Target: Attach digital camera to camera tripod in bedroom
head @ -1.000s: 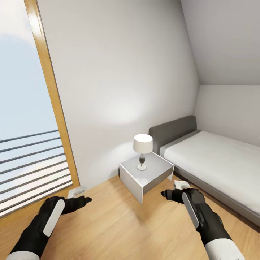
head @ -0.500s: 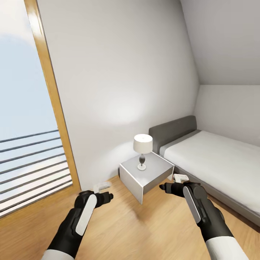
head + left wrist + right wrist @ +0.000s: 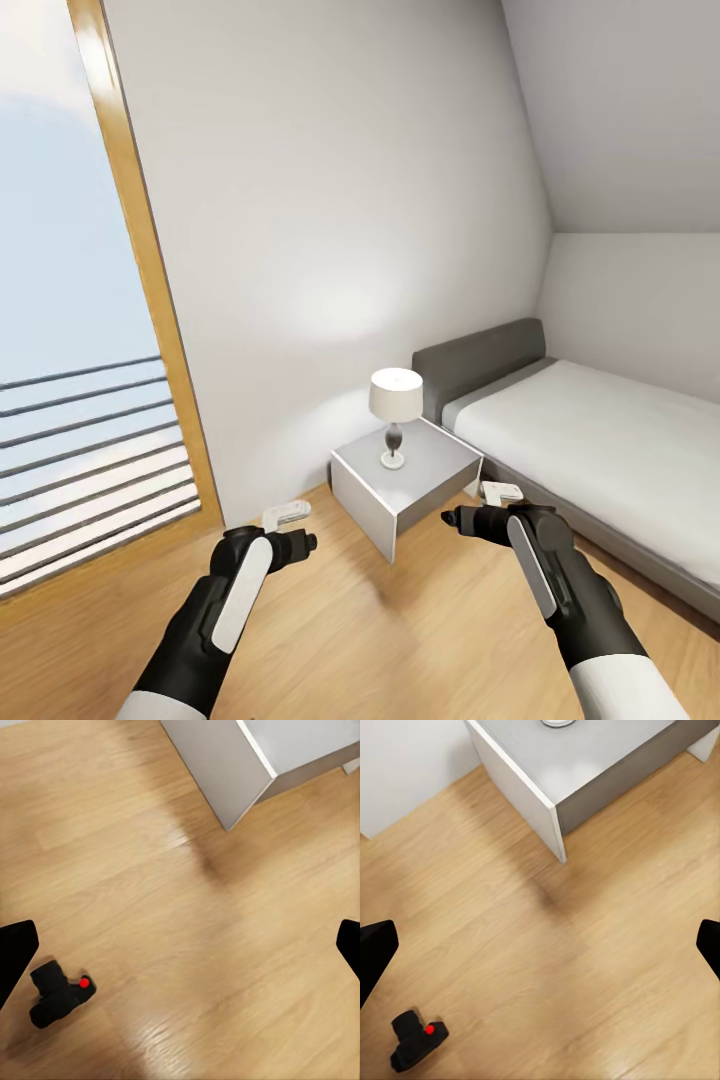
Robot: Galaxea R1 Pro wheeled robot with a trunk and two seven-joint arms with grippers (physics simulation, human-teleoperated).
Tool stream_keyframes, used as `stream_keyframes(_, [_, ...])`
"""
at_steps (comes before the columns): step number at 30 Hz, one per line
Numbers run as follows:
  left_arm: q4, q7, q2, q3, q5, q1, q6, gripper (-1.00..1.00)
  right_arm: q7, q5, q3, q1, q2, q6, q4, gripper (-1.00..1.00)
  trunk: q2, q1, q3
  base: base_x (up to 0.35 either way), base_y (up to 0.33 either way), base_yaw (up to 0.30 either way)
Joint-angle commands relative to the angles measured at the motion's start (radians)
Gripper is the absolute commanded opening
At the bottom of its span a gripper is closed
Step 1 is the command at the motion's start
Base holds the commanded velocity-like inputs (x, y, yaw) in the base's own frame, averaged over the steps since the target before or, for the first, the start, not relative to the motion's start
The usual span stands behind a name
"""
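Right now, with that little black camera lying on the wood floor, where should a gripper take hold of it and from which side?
Probably from above, fingers closing across the boxy body of the digital camera. It lies alone on the bare floor, with its red button showing. The open left gripper looks nearer.

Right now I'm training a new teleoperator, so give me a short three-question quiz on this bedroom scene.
1. True or false: the small black boxy camera with a red button lies on the light wood plank floor.
2. What stands on the grey cube nightstand? A) white-shaded table lamp B) vase C) book
3. Fill in: both the left pincer and the right pincer are ____.

Key: 1 true; 2 A; 3 open.
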Motion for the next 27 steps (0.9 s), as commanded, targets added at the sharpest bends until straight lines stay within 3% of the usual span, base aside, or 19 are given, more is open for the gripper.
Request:
stream_keyframes(1, [-0.002,0.01,0.0,-0.001,0.012,-0.001,0.003,1.0,0.004,0.001,0.0,-0.001,-0.001,0.004,-0.001,1.0,-0.008,0.004,-0.004,0.0,0.0,0.0])
stream_keyframes(17, [-0.007,0.01,0.005,0.004,0.03,-0.001,0.008,1.0,0.005,-0.004,-0.001,-0.001,-0.002,0.007,-0.007,1.0,-0.12,0.065,-0.054,0.0,0.0,0.0])
stream_keyframes(23, [-0.007,0.01,0.005,0.007,0.071,-0.001,0.008,1.0,0.005,-0.004,0.0,0.0,0.0,0.009,-0.015,1.0,-0.162,0.088,-0.073,0.0,0.0,0.0])
stream_keyframes(25, [-0.005,0.01,0.007,0.006,0.113,-0.001,0.009,1.0,0.005,-0.004,-0.003,-0.001,-0.001,0.009,-0.015,1.0,-0.176,0.096,-0.08,0.0,0.0,0.0])
stream_keyframes(27, [-0.004,0.01,0.008,0.006,0.115,-0.001,0.008,1.0,0.005,-0.001,-0.005,-0.001,-0.001,0.009,-0.016,1.0,-0.19,0.104,-0.086,0.0,0.0,0.0])
